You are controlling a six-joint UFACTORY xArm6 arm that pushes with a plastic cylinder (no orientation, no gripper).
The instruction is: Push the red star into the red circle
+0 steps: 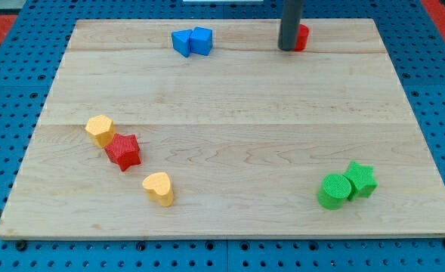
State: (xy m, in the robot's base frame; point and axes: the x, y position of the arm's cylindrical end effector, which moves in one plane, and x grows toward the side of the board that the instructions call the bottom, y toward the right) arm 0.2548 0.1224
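Red star (123,151): near left of desk (230,98), touching yellow block (100,130). Red circle (302,37): far right, half hidden behind my tip (287,48). No fingers; nothing held.

2 blue blocks (192,41), green pair (347,185), yellow blocks (100,129).

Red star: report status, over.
My tip at the view's top, against red circle. Red star far off, touching yellow block. Path between clear.
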